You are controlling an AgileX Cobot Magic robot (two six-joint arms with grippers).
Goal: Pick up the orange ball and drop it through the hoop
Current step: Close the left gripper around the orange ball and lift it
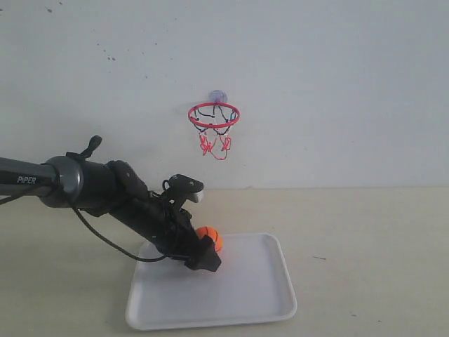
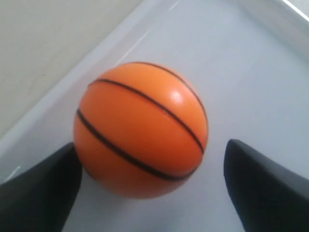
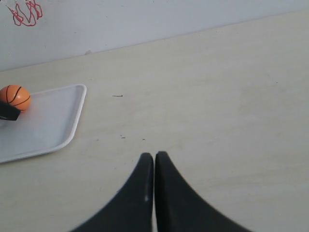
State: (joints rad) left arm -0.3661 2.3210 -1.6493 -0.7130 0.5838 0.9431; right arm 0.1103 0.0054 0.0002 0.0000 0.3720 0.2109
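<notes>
The orange ball (image 1: 210, 239) rests on the white tray (image 1: 238, 295) near the middle of its far edge. My left gripper (image 1: 205, 255) is down at the ball and open, with one dark finger on each side of it. In the left wrist view the ball (image 2: 140, 130) fills the middle; one finger (image 2: 43, 188) is at its edge and the other finger (image 2: 265, 188) stands apart from it. The red hoop (image 1: 214, 114) hangs on the wall above and behind the tray. My right gripper (image 3: 154, 155) is shut and empty over bare table; the exterior view does not show it.
The pale table (image 1: 372, 246) stretches to the right of the tray. In the right wrist view the tray (image 3: 48, 125) with the ball (image 3: 15, 97) lies off to one side, and a bit of the net (image 3: 26, 12) shows on the wall.
</notes>
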